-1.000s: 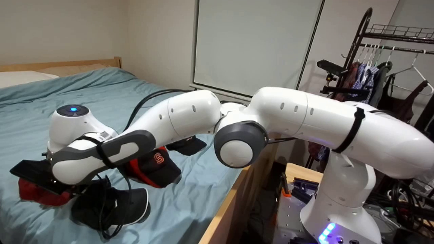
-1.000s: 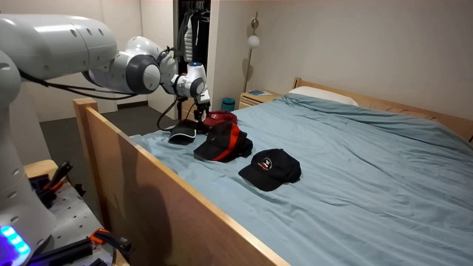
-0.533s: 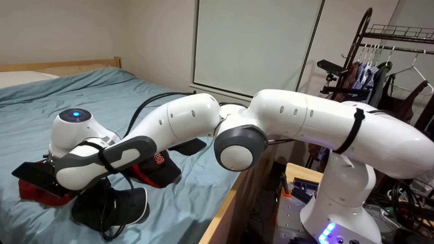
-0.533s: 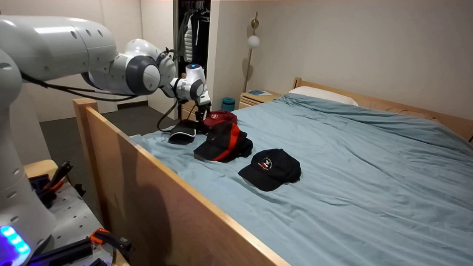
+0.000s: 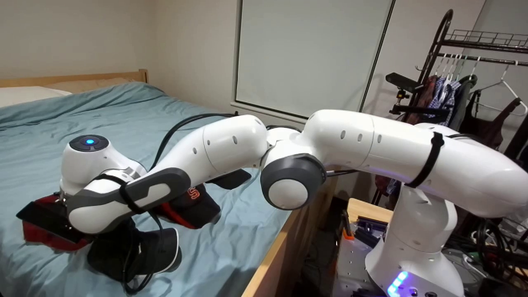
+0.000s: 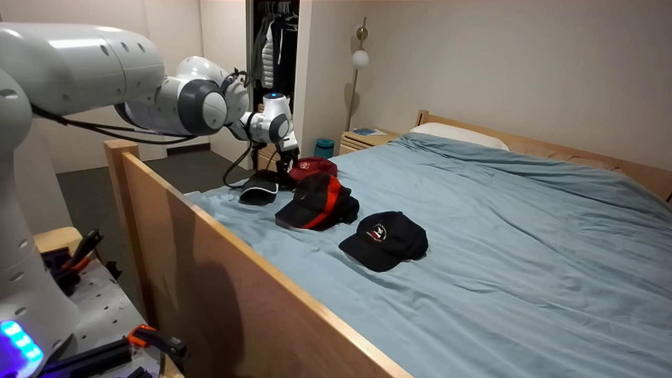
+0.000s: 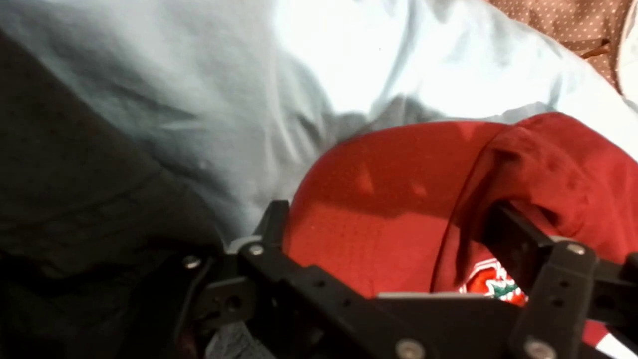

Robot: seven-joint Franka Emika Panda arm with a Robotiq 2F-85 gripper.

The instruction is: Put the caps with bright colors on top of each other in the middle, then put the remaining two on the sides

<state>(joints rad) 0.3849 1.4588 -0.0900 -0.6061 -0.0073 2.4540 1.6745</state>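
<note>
A plain red cap (image 7: 369, 239) with a small emblem lies under my gripper (image 7: 389, 219) in the wrist view. The gripper is open, one finger beside the brim's edge, the other over the crown. Contact cannot be told. In an exterior view, the gripper (image 6: 286, 167) is down beside the red cap (image 6: 317, 166). The black cap with a red band (image 6: 315, 199) sits in front of it. A black cap with a white-edged brim (image 6: 260, 188) is to the left, and a black cap with a round emblem (image 6: 388, 241) is to the right. All lie separately on the bed.
A dark shape (image 7: 89, 209), which cap I cannot tell, fills the left of the wrist view. Black cables (image 5: 134, 284) hang from the arm by the white-edged cap. The wooden footboard (image 6: 252, 252) stands between the robot base and the blue sheet (image 6: 499, 252).
The hand has moved down a little beside the red cap. The caps have not visibly moved.
</note>
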